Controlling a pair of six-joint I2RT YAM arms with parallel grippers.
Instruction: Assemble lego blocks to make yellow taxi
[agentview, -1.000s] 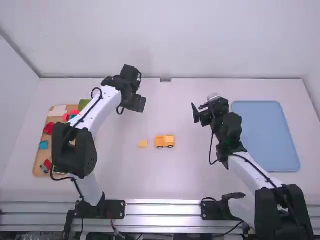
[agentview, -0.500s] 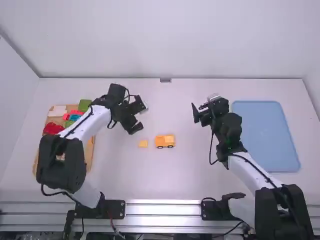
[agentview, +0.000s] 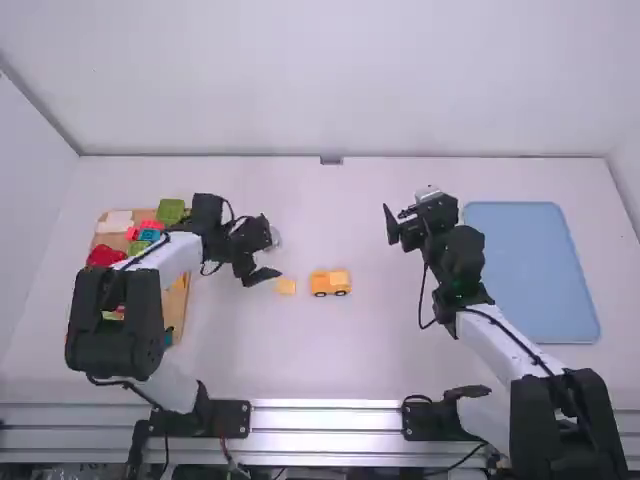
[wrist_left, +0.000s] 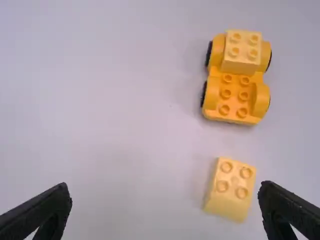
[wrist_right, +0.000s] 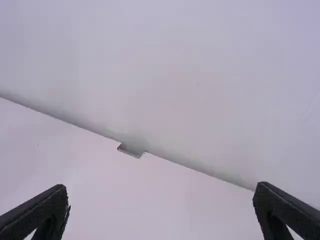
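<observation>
My left gripper (agentview: 262, 277) is just left of the loose light-yellow block (agentview: 286, 286) in the high view. In the left wrist view that gripper (wrist_left: 165, 207) is open, with the four-stud block (wrist_left: 231, 186) close to one finger and not held. The orange-yellow wheeled base (wrist_left: 237, 100) has a light-yellow block (wrist_left: 242, 52) fixed on one end; in the high view this car (agentview: 330, 283) stands right of the loose block. My right gripper (agentview: 395, 232) is above the table, behind and right of the car; in the right wrist view the gripper (wrist_right: 161, 207) is open and empty.
A wooden tray (agentview: 179, 290) of coloured blocks lies at the left, partly under the left arm; a green block (agentview: 171, 210) is at its back corner. A blue tray (agentview: 530, 270) lies at the right. The wall (agentview: 330, 80) rises along the table's back edge.
My left gripper has come down and toward the camera, from behind the loose block to beside it, with its arm drawn back to the left. The right arm, car and loose block have stayed put.
</observation>
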